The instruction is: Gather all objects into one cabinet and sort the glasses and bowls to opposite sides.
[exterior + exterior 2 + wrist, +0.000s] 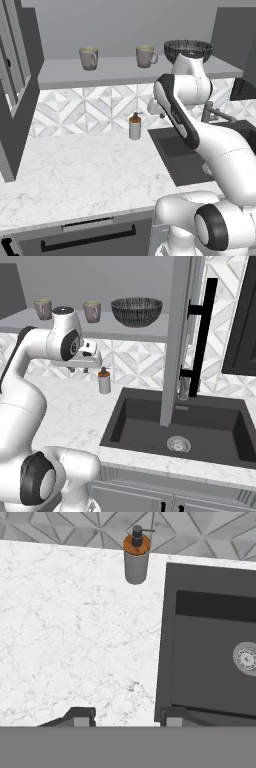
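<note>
Up on the grey shelf (120, 72) of the open wall cabinet (176, 331) stand the task's pieces: two taupe-grey mugs (89, 58) toward the left and middle, well apart, and the wide dark patterned bowl (136, 310) at the right end. That split already looks like cups one side, bowl the other, which I judge is the sorting the task wants.

Below the shelf the tool (120, 717) hangs over the marble desk (80, 175), pointing down near the sink's left rim. Its two fingertips (81, 717) stand apart with nothing between them, so it carries nothing.

A soap dispenser (136, 554) stands at the far edge of the desk by the patterned tile backsplash (85, 107), left of the dark sink (185, 426). One tall cabinet door with a black bar handle (202, 341) hangs open over the sink.
</note>
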Motion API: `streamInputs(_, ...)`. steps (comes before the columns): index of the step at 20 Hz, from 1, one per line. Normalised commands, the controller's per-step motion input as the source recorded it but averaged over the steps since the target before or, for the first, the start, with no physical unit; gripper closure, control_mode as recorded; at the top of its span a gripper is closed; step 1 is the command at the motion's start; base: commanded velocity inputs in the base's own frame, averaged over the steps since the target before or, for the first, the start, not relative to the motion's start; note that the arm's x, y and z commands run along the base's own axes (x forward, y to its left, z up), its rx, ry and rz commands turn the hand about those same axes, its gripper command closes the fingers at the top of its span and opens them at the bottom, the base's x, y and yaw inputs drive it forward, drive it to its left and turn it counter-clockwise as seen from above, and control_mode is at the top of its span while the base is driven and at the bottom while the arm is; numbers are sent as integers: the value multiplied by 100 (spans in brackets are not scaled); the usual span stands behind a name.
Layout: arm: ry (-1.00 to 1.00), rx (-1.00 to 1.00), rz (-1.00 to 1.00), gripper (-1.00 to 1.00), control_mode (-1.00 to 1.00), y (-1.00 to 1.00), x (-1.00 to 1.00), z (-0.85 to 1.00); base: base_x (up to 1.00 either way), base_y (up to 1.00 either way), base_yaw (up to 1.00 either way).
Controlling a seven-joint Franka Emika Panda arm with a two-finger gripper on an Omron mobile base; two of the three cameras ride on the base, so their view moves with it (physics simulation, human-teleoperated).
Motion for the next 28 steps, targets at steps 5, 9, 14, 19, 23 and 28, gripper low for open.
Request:
streamInputs(5, 0, 0, 0, -100, -100, 0, -16, 0, 0, 0, 0)
streamInputs(9, -1, 0, -4, -100, -100, -1, -57, 14, 0, 0, 0)
streamInputs(14, -9, -1, -14, -100, -100, 0, -99, 37, 0, 0, 0)
streamInputs(19, -6, 0, -8, -100, -100, -21, -88, 38, 0, 0, 0)
streamInputs(23, -7, 0, 0, -100, -100, -31, -69, 18, 0, 0, 0)
streamInputs(28, -6, 0, 0, -100, -100, -5, -44, 7, 0, 0, 0)
